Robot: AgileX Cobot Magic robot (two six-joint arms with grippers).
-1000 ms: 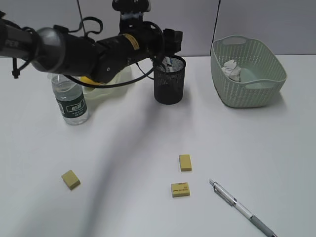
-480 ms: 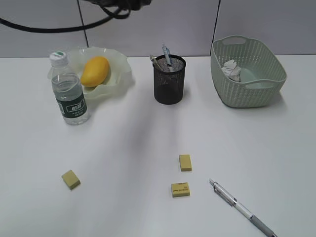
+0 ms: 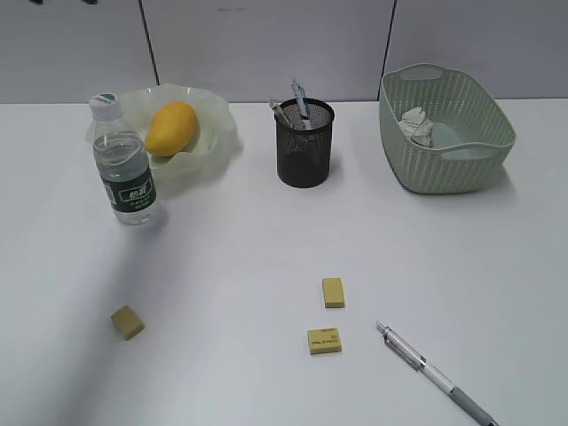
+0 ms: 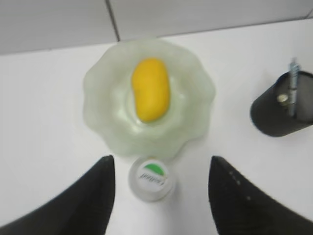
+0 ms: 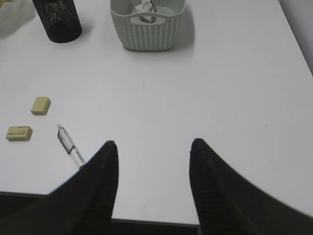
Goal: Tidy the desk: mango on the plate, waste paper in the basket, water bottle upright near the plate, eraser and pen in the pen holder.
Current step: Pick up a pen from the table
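The yellow mango (image 3: pixel 170 128) (image 4: pixel 150 89) lies in the wavy-rimmed plate (image 3: pixel 219 120) (image 4: pixel 98 110). Beside the plate the water bottle (image 3: pixel 126 173) stands upright. My left gripper (image 4: pixel 161 161) hangs open high above its white cap (image 4: pixel 152 178). The black mesh pen holder (image 3: pixel 304 151) (image 5: pixel 58 22) has pens (image 3: pixel 297 96) in it. Three yellow erasers (image 3: pixel 333 292) (image 3: pixel 324 340) (image 3: pixel 127 322) and a silver pen (image 3: pixel 435 374) (image 5: pixel 70 145) lie on the desk (image 3: pixel 266 240). The waste paper (image 3: pixel 417 126) sits in the basket (image 3: pixel 479 151) (image 5: pixel 146 32). Open and holding nothing, my right gripper (image 5: pixel 154 144) is over the desk's near edge. Neither gripper shows in the exterior view.
Grey wall panels (image 3: pixel 266 44) stand behind the desk. In the right wrist view the desk's near edge (image 5: pixel 146 221) runs just under the fingers, and its right edge (image 5: pixel 298 44) is in sight.
My left arm has drawn back from above the pen holder and plate and left the exterior view. Its shadow has slid to the left. Nothing on the desk has moved.
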